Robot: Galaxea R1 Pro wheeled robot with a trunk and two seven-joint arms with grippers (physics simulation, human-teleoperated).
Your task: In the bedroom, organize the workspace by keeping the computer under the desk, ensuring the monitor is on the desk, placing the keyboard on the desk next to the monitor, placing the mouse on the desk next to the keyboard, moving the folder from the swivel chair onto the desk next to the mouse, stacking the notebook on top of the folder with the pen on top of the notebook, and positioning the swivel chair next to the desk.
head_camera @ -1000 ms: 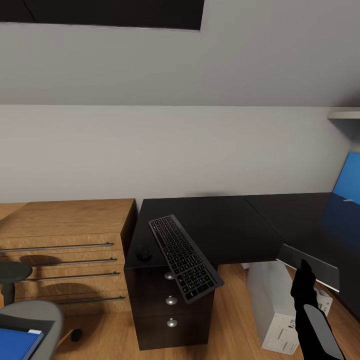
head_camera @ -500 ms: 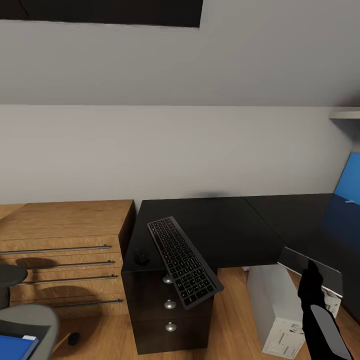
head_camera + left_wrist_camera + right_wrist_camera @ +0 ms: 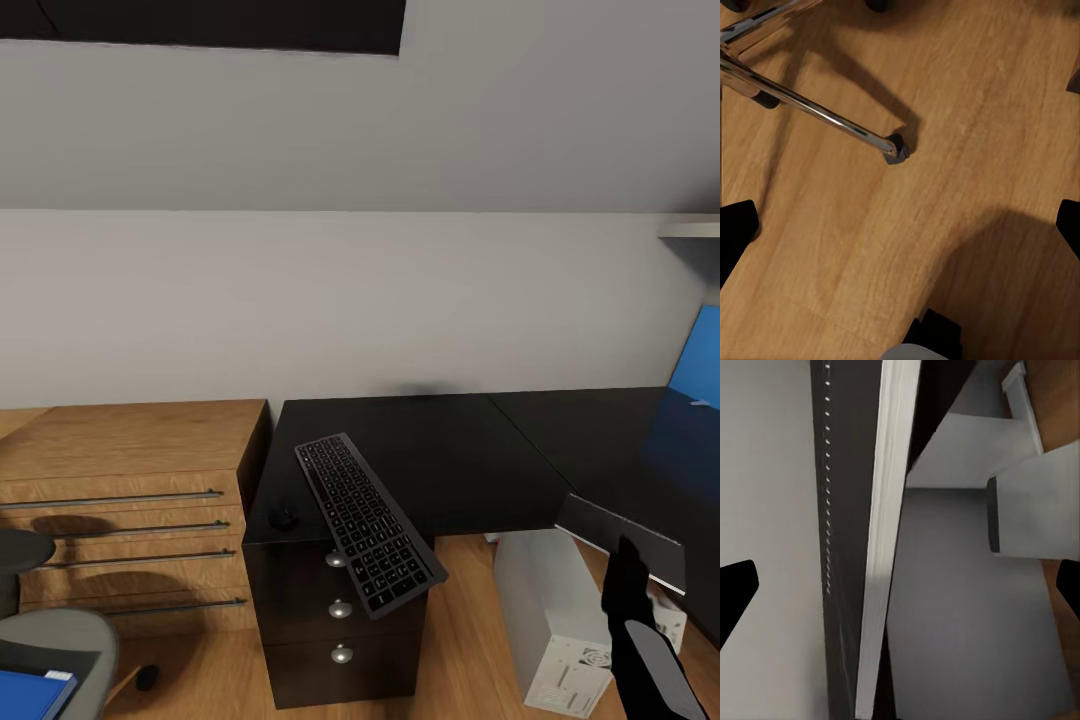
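Keyboard [image 3: 369, 520] overhanging the desk [image 3: 450, 460] in head view; chair caster [image 3: 897, 148] between wide-open left hand [image 3: 900, 225] fingertips.

Open black desk [image 3: 470, 450] top behind overhanging keyboard [image 3: 367, 516]; mouse [image 3: 284, 518] just beside keyboard, computer [image 3: 560, 620] underneath.

black desk [image 3: 470, 450] carries keyboard [image 3: 368, 516] and mouse [image 3: 284, 518].
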